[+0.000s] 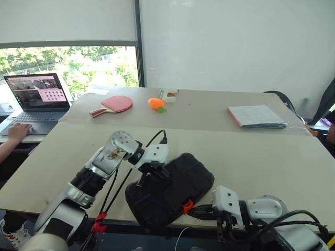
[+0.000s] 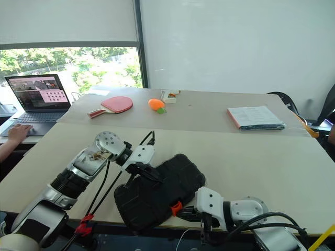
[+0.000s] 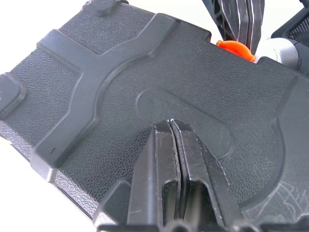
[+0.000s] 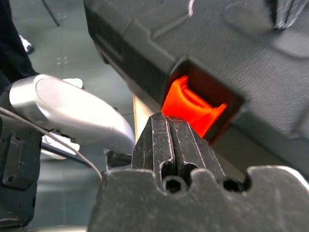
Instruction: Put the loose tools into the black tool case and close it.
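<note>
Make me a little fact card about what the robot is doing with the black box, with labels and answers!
Case: black tool case, lid closed, at the near table edge
Latch: orange latch on the case's front side
Left gripper: left gripper, shut, tips on the case lid
Right gripper: right gripper, shut, tips right at the latch
Far table: red paddle, orange toy, book
Side desk: laptop, a person's hand on it
</note>
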Robot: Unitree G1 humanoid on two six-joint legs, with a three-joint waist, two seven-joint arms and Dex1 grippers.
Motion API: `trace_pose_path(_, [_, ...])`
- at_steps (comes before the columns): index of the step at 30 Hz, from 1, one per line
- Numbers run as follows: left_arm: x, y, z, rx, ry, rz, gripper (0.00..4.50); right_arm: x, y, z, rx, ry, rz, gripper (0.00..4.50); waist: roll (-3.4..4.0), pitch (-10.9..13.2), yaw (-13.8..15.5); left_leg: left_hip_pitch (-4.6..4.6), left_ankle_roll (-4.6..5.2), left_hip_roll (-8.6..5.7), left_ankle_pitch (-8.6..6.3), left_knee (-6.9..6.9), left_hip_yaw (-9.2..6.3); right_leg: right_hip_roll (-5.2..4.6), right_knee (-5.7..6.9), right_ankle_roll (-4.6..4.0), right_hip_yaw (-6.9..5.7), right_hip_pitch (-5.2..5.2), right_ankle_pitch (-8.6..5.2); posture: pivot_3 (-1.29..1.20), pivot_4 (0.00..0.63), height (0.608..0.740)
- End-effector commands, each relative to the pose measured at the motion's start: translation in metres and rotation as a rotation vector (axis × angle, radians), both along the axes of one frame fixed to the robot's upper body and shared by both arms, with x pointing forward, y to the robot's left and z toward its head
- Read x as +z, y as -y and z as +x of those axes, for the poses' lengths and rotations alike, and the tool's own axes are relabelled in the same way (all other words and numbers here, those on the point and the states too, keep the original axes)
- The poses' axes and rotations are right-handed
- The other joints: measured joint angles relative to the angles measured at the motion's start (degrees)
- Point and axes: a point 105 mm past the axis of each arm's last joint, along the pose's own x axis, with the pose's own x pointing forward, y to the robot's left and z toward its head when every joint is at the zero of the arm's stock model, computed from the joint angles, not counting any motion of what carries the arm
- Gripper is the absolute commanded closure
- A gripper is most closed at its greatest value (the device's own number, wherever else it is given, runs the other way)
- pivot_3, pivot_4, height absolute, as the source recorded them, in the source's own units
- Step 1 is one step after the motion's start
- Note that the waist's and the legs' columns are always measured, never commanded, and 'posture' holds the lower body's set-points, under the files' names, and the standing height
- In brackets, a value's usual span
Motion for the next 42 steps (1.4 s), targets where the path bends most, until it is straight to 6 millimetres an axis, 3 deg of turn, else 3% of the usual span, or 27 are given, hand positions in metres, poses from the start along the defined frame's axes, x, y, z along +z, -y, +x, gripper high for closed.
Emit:
trace_pose_path(1, [-0.027,-0.006,-0.003,0.042,-0.051,0.086,4.43,0.007,-0.003,0.011,-0.01,0.072,0.014,4.5,0.01,0.0,0.0,0.01,0.0,0.0,0.0,0.0,0.0,0.0,0.0,0.0,0.0,0.0,0.0,0.0,0.15,0.74])
trace_pose_path(6, [-0.029,-0.008,-0.005,0.051,-0.059,0.082,4.43,0.014,-0.005,0.025,-0.063,0.099,0.058,4.5,0.03,0.0,-0.1,0.0,0.0,0.01,0.0,0.0,0.0,0.01,0.01,0.0,0.01,-0.02,0.0,0.0,0.15,0.74])
trace_pose_path(16, [-0.035,-0.008,-0.003,0.083,-0.083,0.069,4.43,0.014,-0.004,0.023,-0.07,0.096,0.061,4.5,0.05,0.0,-0.3,0.02,0.0,0.04,0.0,-0.02,-0.07,0.04,0.04,-0.02,0.03,-0.05,-0.01,0.0,0.15,0.74])
trace_pose_path(20, [-0.025,-0.013,0.006,0.144,-0.084,0.004,4.43,0.018,0.013,0.017,-0.103,0.073,0.032,4.5,0.1,-0.1,0.0,0.0,0.0,0.02,0.0,-0.02,-0.07,0.02,0.03,-0.01,0.03,-0.05,-0.01,0.0,0.15,0.74])
trace_pose_path(21, [-0.019,-0.015,0.011,0.184,-0.094,-0.032,4.47,0.022,0.02,0.015,-0.121,0.071,0.03,4.21,0.1,-0.1,0.0,-0.02,0.0,0.01,0.0,-0.02,-0.07,0.0,0.03,0.0,0.04,-0.08,-0.01,0.0,0.15,0.74])
trace_pose_path(24, [0.004,-0.03,0.021,0.272,-0.129,-0.138,3.76,0.039,0.043,0.008,-0.162,0.038,0.035,3.37,0.09,-0.1,0.0,-0.1,0.0,0.0,0.0,-0.03,-0.15,-0.01,0.02,0.02,0.04,-0.13,-0.03,0.0,0.15,0.74])
trace_pose_path(27, [0.034,-0.062,0.021,0.357,-0.156,-0.227,2.81,0.069,0.074,0.005,-0.228,0.026,0.045,2.39,0.12,0.0,-0.5,-0.27,0.0,0.04,-0.01,-0.08,-0.26,0.02,0.05,0.0,0.06,-0.38,-0.03,0.0,0.15,0.74])
trace_pose_path(34, [0.071,-0.135,-0.009,0.542,-0.127,-0.254,0.51,0.111,0.121,0.001,-0.312,-0.012,0.051,0.05,0.08,0.2,-1.3,-0.35,0.03,0.1,-0.02,-0.52,-0.36,-0.06,-0.06,-0.36,0.05,-0.57,0.05,0.0,0.15,0.74])
trace_pose_path(36, [0.081,-0.159,-0.027,0.622,-0.136,-0.254,0.05,0.117,0.128,-0.002,-0.31,-0.04,0.054,0.0,0.06,0.2,-1.2,-0.37,0.03,0.07,-0.02,-0.6,-0.35,-0.16,-0.13,-0.4,0.03,-0.59,0.06,0.0,0.15,0.74])
trace_pose_path(42, [0.089,-0.188,-0.052,0.765,-0.12,-0.241,0.05,0.133,0.133,0.005,-0.315,-0.04,0.11,0.0,-0.04,0.3,-0.5,-0.48,0.02,0.07,-0.02,-0.73,-0.29,-0.29,-0.24,-0.39,0.04,-0.72,0.05,0.0,0.15,0.74])
